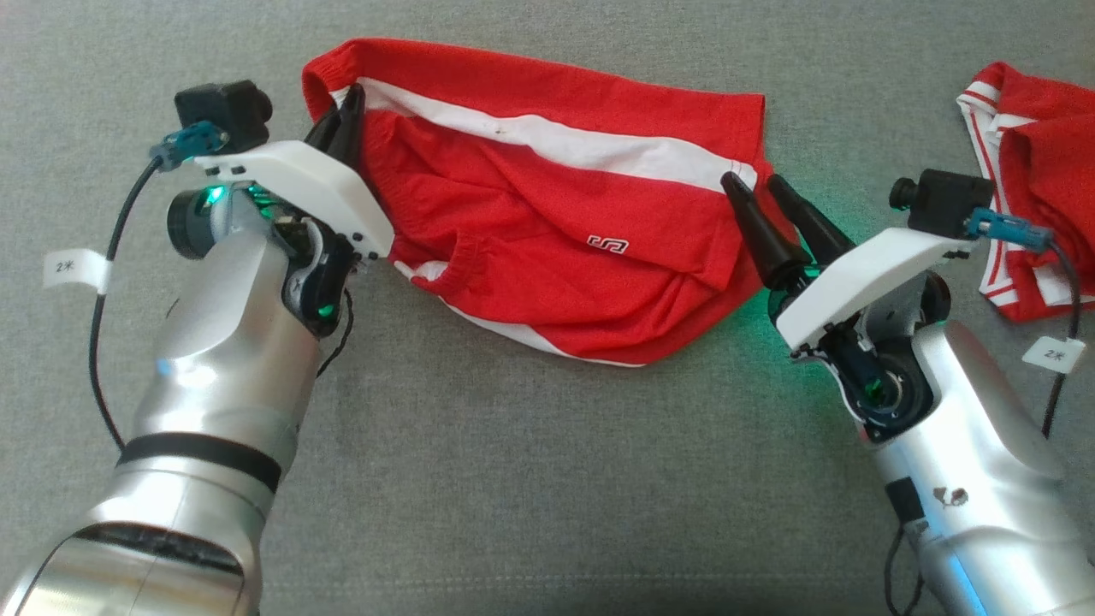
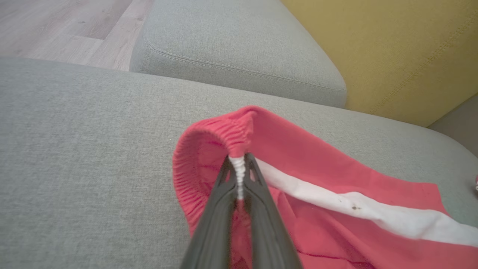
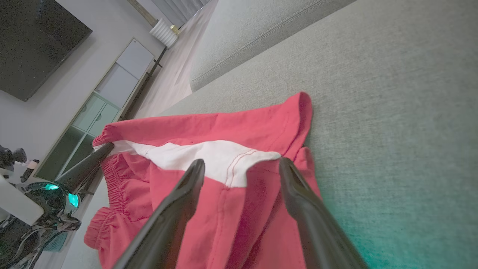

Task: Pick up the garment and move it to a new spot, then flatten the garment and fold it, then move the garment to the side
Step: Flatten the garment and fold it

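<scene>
Red shorts (image 1: 547, 214) with a white side stripe lie rumpled on the grey cushion (image 1: 513, 479). My left gripper (image 1: 349, 107) is shut on the shorts' elastic waistband at their left end; the left wrist view shows the pinched white stripe (image 2: 239, 168) between the fingers. My right gripper (image 1: 757, 190) stands open at the shorts' right hem, one finger on each side of the stripe's end (image 3: 231, 164), just above the cloth. The left gripper (image 3: 101, 153) also shows in the right wrist view, at the shorts' far end.
A second red and white garment (image 1: 1035, 180) lies at the right edge of the cushion. Beyond the shorts sit another grey cushion (image 2: 239, 52) and a yellow backrest (image 2: 403, 48). Wood floor (image 2: 56, 26) lies past the cushion's edge.
</scene>
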Available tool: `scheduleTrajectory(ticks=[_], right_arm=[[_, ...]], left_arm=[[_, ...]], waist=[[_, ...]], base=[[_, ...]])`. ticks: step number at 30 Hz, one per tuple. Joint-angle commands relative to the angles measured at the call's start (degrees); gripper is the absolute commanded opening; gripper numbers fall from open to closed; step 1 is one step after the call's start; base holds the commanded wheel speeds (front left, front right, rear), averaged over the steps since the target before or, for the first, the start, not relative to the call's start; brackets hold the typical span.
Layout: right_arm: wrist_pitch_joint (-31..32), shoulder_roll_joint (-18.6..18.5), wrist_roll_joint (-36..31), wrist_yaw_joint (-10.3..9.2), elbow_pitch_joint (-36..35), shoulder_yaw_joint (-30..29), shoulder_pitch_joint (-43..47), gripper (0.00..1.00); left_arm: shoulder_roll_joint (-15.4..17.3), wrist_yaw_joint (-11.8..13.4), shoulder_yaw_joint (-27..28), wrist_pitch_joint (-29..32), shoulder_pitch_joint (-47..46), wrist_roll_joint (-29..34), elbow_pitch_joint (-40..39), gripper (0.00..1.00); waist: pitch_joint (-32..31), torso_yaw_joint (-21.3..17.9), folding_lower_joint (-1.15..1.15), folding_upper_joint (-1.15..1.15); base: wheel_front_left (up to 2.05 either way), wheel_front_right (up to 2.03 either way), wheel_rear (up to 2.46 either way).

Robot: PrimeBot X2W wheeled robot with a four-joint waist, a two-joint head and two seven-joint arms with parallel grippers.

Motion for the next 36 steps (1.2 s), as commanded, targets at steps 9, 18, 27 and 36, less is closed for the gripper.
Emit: scheduleTrajectory(ticks=[9,18,27,36], right_arm=[[1.93,-1.45,4.14,0.19,-2.4,4.82,-2.05,1.0],[-0.72,-1.65,5.92,0.19,-1.26,5.16,-3.9,1.0],[-1.66,-2.24,6.72,0.19,-0.13,6.9,-5.35,0.0],[-5.07,-3.52,7.23,0.19,0.72,8.3,-5.51,0.0]], left_arm=[[1.7,0.69,0.25,0.3,-1.03,-0.37,-3.44,0.0],[1.85,0.9,-0.19,0.68,-0.82,-0.78,-4.82,0.0],[2.16,1.17,-0.7,1.09,-0.4,-0.98,-5.68,0.0],[3.13,0.94,-1.63,1.91,1.16,-1.11,-6.29,0.0]], waist=[[0.25,0.2,0.0,0.0],[0.78,0.49,0.0,0.0],[0.76,0.87,0.0,0.0],[-1.66,0.71,0.0,0.0]], base=[[0.0,0.0,0.0],[0.0,0.0,0.0],[0.0,0.0,0.0],[0.0,0.0,0.0]])
